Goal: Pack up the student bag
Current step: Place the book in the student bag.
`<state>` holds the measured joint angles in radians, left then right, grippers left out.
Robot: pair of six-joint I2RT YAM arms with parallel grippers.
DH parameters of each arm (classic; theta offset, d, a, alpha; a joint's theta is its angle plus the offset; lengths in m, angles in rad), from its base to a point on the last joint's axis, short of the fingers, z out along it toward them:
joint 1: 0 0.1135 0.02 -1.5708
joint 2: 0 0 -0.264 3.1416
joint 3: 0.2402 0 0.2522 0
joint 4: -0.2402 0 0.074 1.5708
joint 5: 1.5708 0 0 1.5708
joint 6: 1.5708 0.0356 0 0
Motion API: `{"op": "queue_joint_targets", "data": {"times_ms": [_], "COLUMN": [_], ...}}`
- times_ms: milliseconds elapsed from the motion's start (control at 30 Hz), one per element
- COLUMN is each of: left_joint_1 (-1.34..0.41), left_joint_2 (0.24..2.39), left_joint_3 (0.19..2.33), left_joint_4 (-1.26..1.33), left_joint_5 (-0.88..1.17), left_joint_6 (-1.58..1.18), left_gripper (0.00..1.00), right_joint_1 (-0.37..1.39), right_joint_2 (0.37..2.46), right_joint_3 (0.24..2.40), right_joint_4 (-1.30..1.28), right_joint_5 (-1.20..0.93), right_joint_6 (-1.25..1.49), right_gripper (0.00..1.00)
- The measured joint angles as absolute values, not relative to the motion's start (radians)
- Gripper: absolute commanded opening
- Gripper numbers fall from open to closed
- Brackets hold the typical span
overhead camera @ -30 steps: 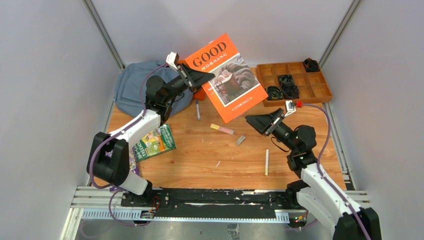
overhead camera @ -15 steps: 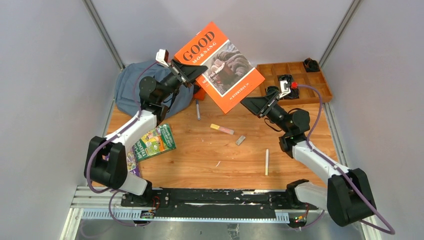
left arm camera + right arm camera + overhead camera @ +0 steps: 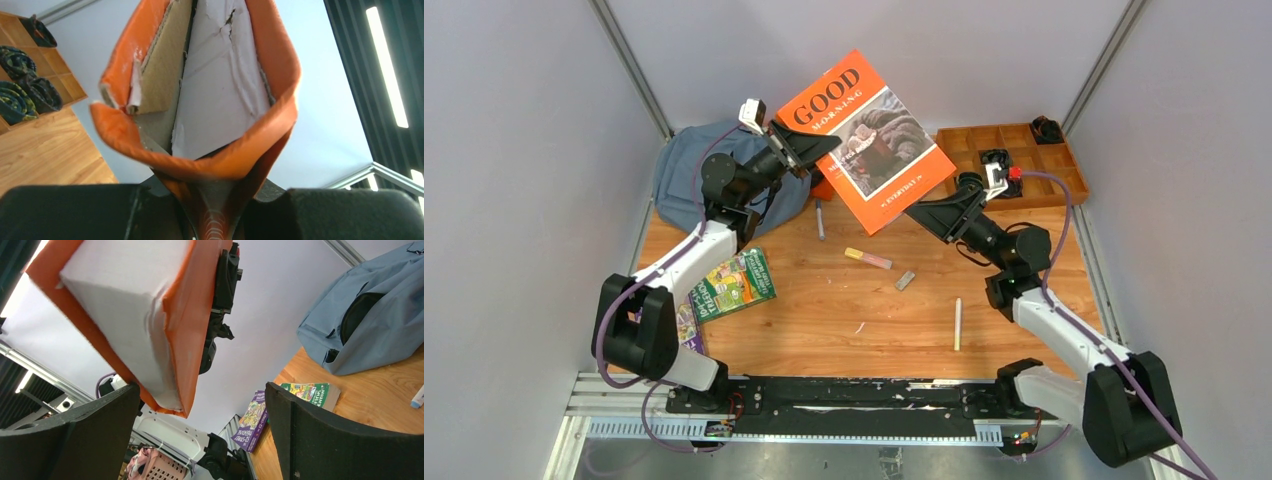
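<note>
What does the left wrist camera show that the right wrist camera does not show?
Only the left wrist view: the wooden tray with dark coiled items, and cardboard inside the orange book. Only the right wrist view: the student bag, a green book and a purple book on the table, and the open right end effector. Both: the table and the orange book, clamped by the left end effector.

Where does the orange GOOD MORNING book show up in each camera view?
Top external: the book is upper centre, held above the table by the left end effector.
Left wrist: the book fills the centre, seen edge-on with cardboard showing inside its cover.
Right wrist: the book is upper left, white page block towards the camera.
Shared landmark: the wooden table, lower left in left wrist, lower right in right wrist.
</note>
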<state>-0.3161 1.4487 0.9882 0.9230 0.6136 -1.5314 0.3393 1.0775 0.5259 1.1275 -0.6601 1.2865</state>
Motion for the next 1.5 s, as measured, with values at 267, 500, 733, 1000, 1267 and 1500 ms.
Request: {"op": "queue_joint_targets", "data": {"times_ms": [267, 500, 733, 1000, 1267, 1500], "left_joint_1": [-0.284, -0.25, -0.25, -0.25, -0.25, -0.25], "left_joint_2": [1.446, 1.446, 1.446, 1.446, 1.446, 1.437], "left_joint_3": [0.978, 0.978, 0.967, 0.965, 0.932, 0.929], "left_joint_4": [0.906, 0.9, 0.924, 0.962, 0.973, 0.941], "left_joint_5": [0.641, 0.654, 0.673, 0.685, 0.683, 0.672], "left_joint_6": [-1.511, -1.5, -1.509, -1.53, -1.531, -1.488], "left_gripper": [0.0, 0.0, 0.0, 0.0, 0.06, 0.45], "right_joint_1": [0.346, 0.347, 0.36, 0.392, 0.441, 0.451], "right_joint_2": [0.961, 0.986, 1.156, 1.272, 1.333, 1.382], "right_joint_3": [0.514, 0.514, 0.546, 0.629, 0.698, 0.678], "right_joint_4": [1.089, 1.081, 1.179, 1.289, 1.329, 1.321], "right_joint_5": [-0.685, -0.685, -0.686, -0.683, -0.653, -0.577], "right_joint_6": [1.255, 1.237, 1.286, 1.325, 1.344, 1.359], "right_gripper": [1.0, 1.0, 1.0, 1.0, 0.6, 0.05]}}
